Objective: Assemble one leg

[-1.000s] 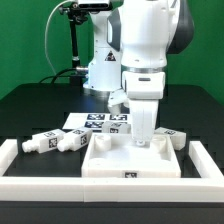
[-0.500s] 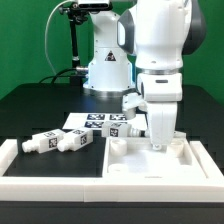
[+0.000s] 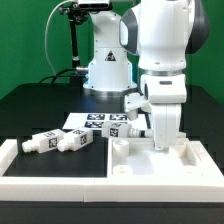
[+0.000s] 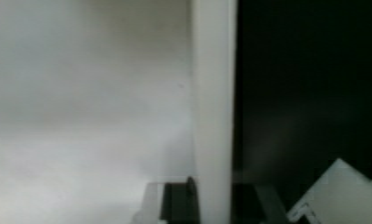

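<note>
The legs are short white pegs with square tags. Two of them [image 3: 42, 143] [image 3: 70, 142] [image 3: 95, 137] lie in a row on the black table at the exterior view's left. The large white square panel [image 3: 160, 173] sits front right. My gripper [image 3: 158, 147] reaches straight down onto the panel's far part, well to the right of the legs. In the wrist view the panel's raised rim [image 4: 213, 90] runs between my dark fingers [image 4: 179, 200], and my gripper [image 4: 215, 205] looks shut on it. It holds no leg.
The marker board [image 3: 98, 121] lies flat behind the legs. Another tagged white part [image 3: 120, 130] sits by the panel's far left corner. A low white border wall [image 3: 50, 186] runs along the front and sides of the table. A white corner [image 4: 343, 195] shows on the black table.
My gripper has moved toward the exterior view's right and the panel has slid right with it, mostly in the first half second. The legs have not moved.
</note>
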You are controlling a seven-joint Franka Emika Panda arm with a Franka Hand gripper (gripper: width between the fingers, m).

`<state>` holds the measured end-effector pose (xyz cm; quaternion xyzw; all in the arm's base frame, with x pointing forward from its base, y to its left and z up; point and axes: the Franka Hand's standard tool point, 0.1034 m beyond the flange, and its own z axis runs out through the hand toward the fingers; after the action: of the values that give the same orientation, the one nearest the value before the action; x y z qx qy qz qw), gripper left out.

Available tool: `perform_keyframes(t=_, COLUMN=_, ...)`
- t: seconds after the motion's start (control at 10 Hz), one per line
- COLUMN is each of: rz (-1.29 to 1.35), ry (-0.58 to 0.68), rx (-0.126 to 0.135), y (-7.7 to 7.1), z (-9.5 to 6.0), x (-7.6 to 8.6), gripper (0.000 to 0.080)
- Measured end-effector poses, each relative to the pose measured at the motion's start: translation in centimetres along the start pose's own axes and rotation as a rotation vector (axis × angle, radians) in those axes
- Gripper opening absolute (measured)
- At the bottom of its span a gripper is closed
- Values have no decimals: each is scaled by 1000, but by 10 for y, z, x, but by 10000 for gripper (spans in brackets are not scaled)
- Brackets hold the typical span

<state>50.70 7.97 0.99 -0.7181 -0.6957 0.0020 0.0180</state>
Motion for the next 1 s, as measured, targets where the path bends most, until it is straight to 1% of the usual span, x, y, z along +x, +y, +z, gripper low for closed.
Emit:
perform_keyframes(t=0.1, rz=1, ry=-1, rx=0, y=0, z=0, x=0, gripper=54)
perform_keyframes(t=0.2, rz=5, ry=-1, rx=1, y=-1, z=1, x=-1, gripper=151)
perform_keyframes(t=0.3, rz=6, ry=-1, rx=1, y=-1, z=1, x=-1, gripper=288)
perform_keyframes(t=0.4, rz=6, ry=-1, rx=2, y=-1, z=1, x=-1, gripper=288)
perform_keyframes(t=0.5, rz=7, ry=-1, rx=2, y=-1, z=1, x=-2, gripper=489)
perform_keyframes(t=0.6, rz=9, ry=-2, rx=1, y=0, z=1, x=-3, gripper=595)
perform_keyframes(t=0.7, rz=44, ry=-2, rx=-14, y=2, z=-8, x=-8, gripper=595)
perform_keyframes(t=0.8, rz=94, ry=-4, rx=-41, y=6, z=-25, x=-12, gripper=640)
perform_keyframes(t=0.9, rz=137, ry=-4, rx=-61, y=5, z=-39, x=-10, gripper=647)
perform_keyframes(t=1.0, rz=184, ry=-3, rx=-70, y=4, z=-49, x=-6, gripper=647)
